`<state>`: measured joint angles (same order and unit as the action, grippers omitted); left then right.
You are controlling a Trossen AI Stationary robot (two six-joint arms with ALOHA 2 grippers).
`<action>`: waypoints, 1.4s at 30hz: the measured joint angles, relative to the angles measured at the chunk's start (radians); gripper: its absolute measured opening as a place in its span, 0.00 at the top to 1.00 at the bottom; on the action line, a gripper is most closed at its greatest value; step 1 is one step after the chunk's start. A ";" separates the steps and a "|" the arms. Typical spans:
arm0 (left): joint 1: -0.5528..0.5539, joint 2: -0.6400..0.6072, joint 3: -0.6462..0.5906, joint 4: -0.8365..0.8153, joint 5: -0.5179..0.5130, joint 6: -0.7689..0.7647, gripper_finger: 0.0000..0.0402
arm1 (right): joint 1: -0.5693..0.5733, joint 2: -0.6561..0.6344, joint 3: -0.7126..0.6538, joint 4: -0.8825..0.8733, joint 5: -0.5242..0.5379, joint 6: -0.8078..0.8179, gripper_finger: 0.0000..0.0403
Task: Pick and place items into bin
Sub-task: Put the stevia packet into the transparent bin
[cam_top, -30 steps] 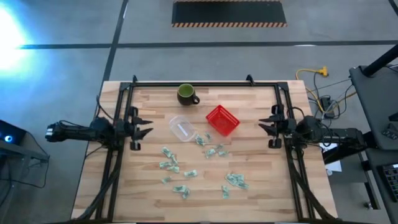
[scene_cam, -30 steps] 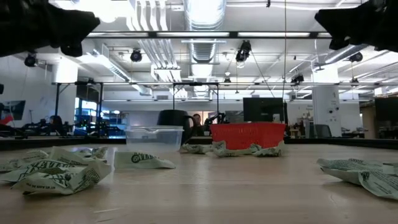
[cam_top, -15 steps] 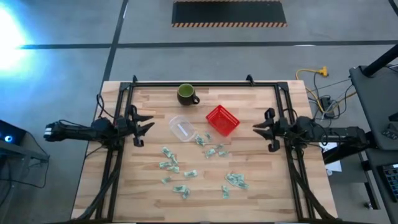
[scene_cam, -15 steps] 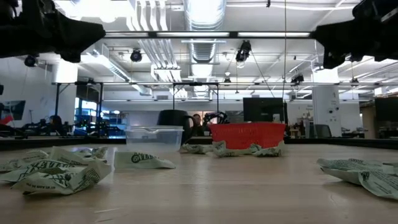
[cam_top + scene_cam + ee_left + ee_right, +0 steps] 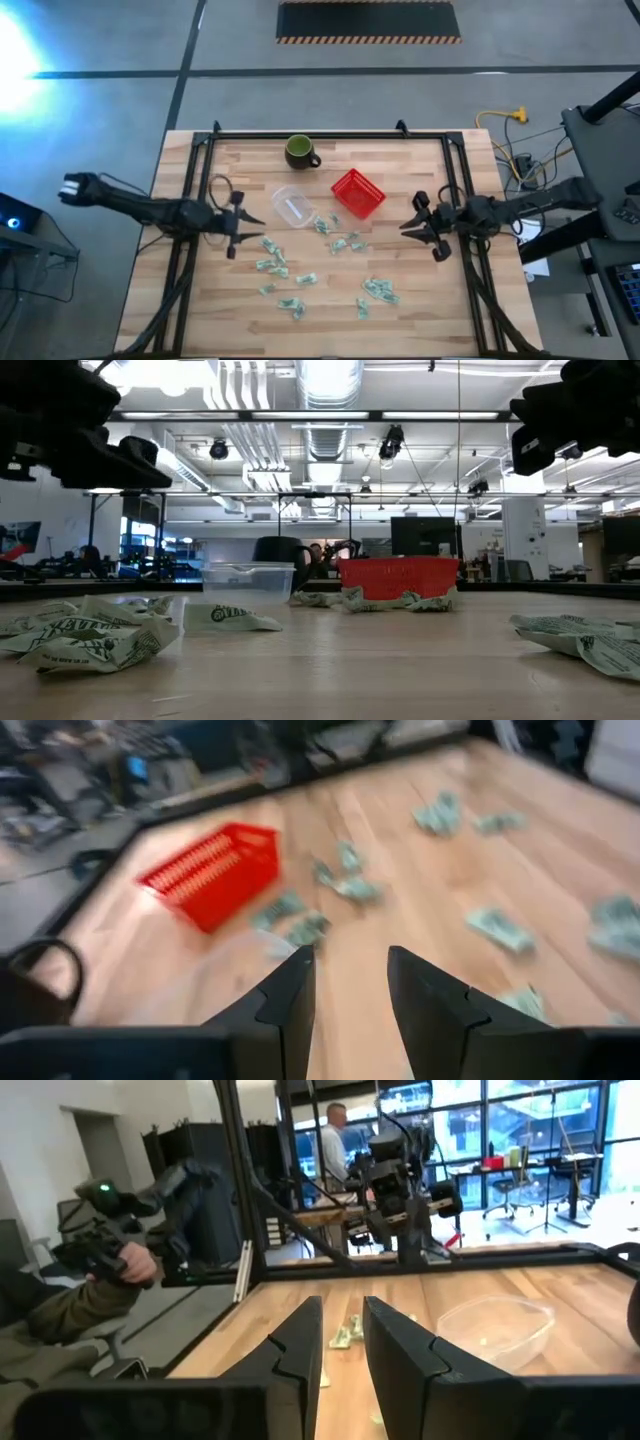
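High view shows we've swung both grippers inward: left gripper (image 5: 243, 218) and right gripper (image 5: 420, 223), fingers apart and empty, now flank the items (image 5: 330, 240) ahead, ready to pick.

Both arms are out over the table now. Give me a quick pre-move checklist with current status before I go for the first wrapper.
1. Left pincer empty, jaws apart: ok.
2. Right pincer empty, jaws apart: ok.
3. Wrappers loose on the wooden table, none stacked under another thing: ok.
4. Red basket upright and open-topped, apart from both arms: ok.
5. Clear plastic container and green mug out of the left arm's path to the nearest wrappers: ok.
6. Which container counts as the bin: cannot tell.
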<state>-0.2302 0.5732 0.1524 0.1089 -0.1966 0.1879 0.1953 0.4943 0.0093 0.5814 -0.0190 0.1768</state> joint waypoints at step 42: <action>-0.048 0.620 0.246 -0.335 -0.068 -0.332 0.72 | 0.017 0.749 0.412 0.103 -0.249 -0.130 0.83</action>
<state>-0.2784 1.1927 0.3986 -0.2264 -0.2651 -0.1437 0.2120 1.2429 0.4217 0.6842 -0.2683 0.0468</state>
